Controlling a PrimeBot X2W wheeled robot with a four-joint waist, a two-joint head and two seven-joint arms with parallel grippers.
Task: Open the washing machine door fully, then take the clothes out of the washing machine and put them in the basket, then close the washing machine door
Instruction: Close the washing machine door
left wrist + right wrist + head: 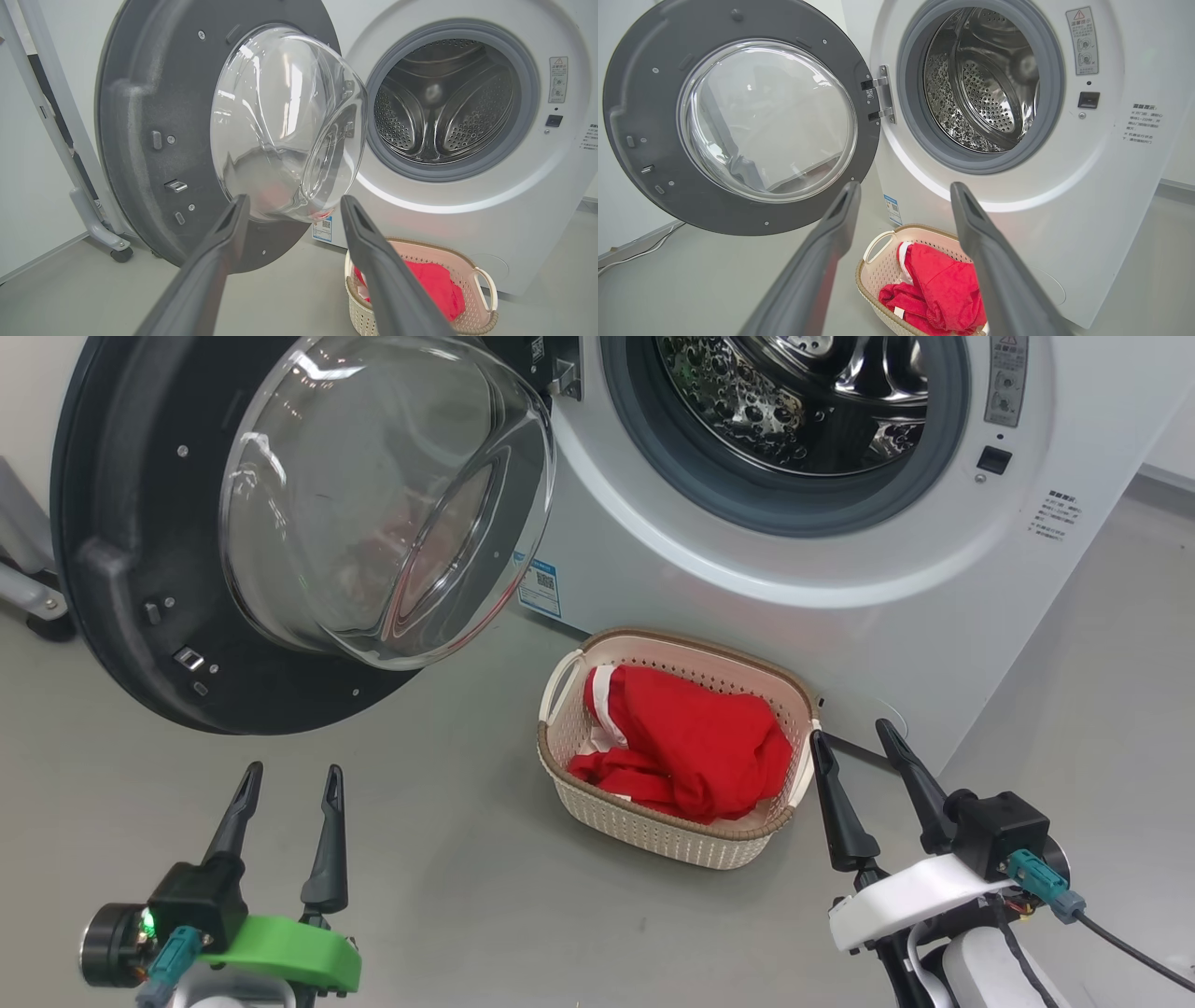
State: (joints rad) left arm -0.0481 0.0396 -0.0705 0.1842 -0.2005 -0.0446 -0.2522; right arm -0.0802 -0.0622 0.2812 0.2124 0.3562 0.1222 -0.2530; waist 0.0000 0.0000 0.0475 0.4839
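On the smooth grey floor nearest the camera, the left gripper and right gripper hover, both spread and empty. Beyond them the basket holds the clothes, just before the washing machine. The washing machine door hangs wide open near a white wall.

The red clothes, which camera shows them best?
The head view: the clothes lie unobstructed, seen from above, in the basket. The right wrist view loses their lower edge at the frame and part behind the right end effector; the left wrist view has the left end effector hiding much of them.
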